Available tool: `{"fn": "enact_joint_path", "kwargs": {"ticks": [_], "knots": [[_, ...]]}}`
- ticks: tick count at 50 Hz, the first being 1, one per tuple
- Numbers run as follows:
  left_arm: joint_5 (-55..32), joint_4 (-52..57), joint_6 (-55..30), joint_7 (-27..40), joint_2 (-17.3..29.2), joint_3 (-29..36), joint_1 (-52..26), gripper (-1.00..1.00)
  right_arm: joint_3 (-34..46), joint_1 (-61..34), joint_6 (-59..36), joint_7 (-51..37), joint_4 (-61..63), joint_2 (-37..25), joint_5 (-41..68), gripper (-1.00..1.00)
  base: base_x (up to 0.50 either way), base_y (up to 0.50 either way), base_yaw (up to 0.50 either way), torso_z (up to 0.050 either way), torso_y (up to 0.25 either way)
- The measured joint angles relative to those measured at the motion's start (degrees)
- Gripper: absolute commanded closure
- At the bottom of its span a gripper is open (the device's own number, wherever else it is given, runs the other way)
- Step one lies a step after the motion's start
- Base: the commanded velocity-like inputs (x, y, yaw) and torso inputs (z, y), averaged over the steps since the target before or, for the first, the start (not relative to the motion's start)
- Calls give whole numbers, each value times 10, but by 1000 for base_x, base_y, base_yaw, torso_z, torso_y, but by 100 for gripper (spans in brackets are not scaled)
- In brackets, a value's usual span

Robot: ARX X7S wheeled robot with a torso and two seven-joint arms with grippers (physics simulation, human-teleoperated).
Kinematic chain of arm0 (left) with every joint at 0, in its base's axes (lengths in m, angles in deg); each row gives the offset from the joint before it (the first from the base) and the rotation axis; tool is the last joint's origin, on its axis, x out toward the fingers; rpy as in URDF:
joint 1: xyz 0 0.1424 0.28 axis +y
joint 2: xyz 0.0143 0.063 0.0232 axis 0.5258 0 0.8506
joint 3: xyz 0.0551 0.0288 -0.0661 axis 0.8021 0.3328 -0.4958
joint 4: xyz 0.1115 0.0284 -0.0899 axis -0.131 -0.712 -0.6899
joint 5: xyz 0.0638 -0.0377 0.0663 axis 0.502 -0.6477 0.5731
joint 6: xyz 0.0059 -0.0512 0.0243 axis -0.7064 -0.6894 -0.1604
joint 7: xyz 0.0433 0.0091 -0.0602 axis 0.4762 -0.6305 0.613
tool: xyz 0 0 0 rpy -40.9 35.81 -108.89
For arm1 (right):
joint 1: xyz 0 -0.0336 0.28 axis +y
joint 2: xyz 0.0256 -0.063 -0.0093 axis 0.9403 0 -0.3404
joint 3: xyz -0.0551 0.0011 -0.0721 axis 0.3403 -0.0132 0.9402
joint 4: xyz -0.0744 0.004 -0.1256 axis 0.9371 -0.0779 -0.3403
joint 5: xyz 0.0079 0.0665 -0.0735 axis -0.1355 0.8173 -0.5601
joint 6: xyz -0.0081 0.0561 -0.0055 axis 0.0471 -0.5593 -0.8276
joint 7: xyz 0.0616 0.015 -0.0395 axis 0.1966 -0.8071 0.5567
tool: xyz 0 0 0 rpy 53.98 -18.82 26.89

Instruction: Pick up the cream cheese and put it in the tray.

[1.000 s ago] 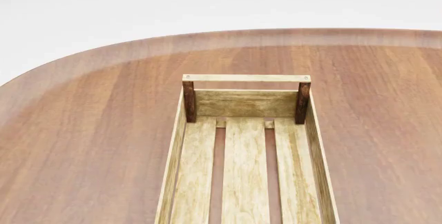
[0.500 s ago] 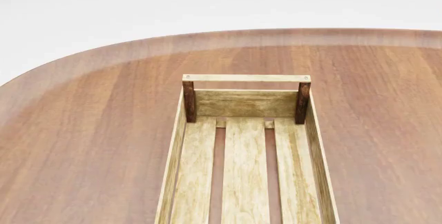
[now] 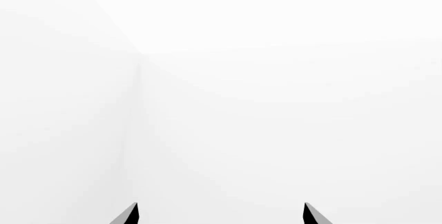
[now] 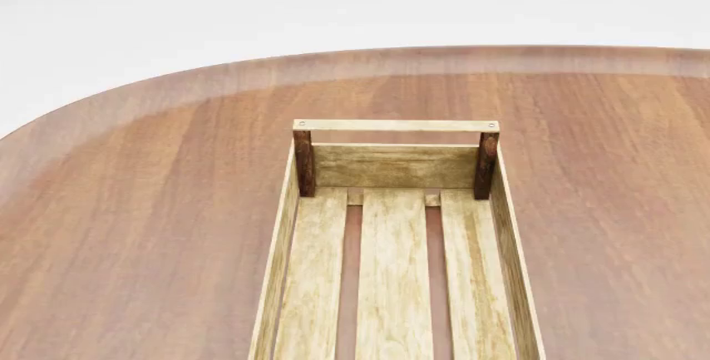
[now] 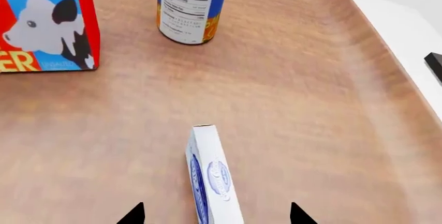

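The cream cheese (image 5: 212,180), a small pale box with a blue oval logo, stands on its narrow edge on the wooden table in the right wrist view. It lies between the two dark fingertips of my right gripper (image 5: 215,214), which is open; neither tip touches it. The tray (image 4: 291,244), a long light-wood crate with a slatted bottom and dark corner posts, fills the lower middle of the head view and holds nothing. My left gripper (image 3: 221,213) is open and faces only blank white. Neither gripper shows in the head view.
A red-orange butter box with a cow picture (image 5: 45,25) and a blue-orange can (image 5: 190,8) stand beyond the cream cheese. The table's rounded edge (image 5: 386,53) runs well to the right of the cream cheese, with a dark object (image 5: 435,64) past the edge.
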State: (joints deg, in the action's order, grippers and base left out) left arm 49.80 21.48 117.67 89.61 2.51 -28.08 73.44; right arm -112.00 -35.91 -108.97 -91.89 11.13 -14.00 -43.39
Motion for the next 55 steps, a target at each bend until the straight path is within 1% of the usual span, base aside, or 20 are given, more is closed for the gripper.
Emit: {"fn": "enact_joint_path", "kwargs": {"ticks": [23,24,45,55], "knots": [[2,2,-6,3,1,2,-1,-100,-5,-16,25,27,-58,-7,6,-100,0,0,0,0,0],[2,2,-6,3,1,2,-1,-100,-4,-16,25,30,-59,-8,7,100,0,0,0,0,0],[4,1,-7,5,2,4,-1,-100,-5,-14,23,50,-56,-8,-6,100,1,-1,0,0,0],[5,1,-8,6,2,5,-2,-100,0,12,22,77,4,-1,35,100,0,0,0,0,0]]}}
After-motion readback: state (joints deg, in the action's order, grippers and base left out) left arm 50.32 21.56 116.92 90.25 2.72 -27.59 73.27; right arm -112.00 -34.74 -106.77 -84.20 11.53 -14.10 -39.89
